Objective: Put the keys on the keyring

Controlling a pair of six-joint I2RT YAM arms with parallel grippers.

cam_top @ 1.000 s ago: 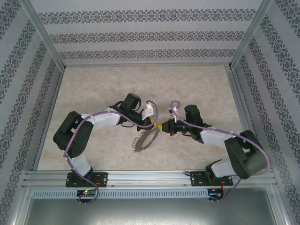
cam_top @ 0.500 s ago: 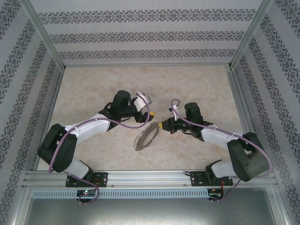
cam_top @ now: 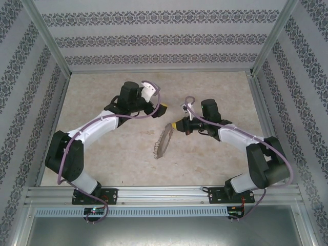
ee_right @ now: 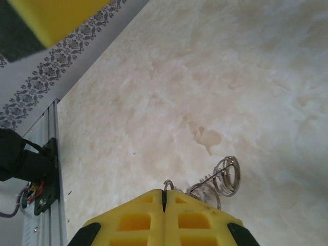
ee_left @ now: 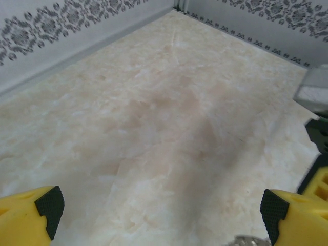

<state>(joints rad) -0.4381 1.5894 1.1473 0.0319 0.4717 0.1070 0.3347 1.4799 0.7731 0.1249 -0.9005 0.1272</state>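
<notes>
Top view: left gripper [cam_top: 161, 108] sits back-left of centre, jaws apart, nothing in them, clear of the keyring [cam_top: 163, 140]. Right gripper [cam_top: 178, 126] points left toward the middle, fingers together, clamped on the keyring's upper edge. The hoop hangs tilted, slanting down and toward the near edge from that pinch; the lower end is close to the beige surface [cam_top: 113, 154] — I can't tell if it touches.

Left wrist view: two yellow fingers [ee_left: 43, 210] with black pads at the far left and far right of the frame, wide apart, bare marbled surface [ee_left: 154, 118] between them. A small silvery bit sits at the bottom edge near the right finger — too cropped for me to name.

Right wrist view: right gripper [ee_right: 164, 197] is pressed shut, yellow fingers meeting on a thin seam. The keyring's wire loops [ee_right: 224, 177] stick out just past the tips, above the surface [ee_right: 230, 77]. Blurred yellow block top-left, metal rail [ee_right: 51, 154] down the left side.
</notes>
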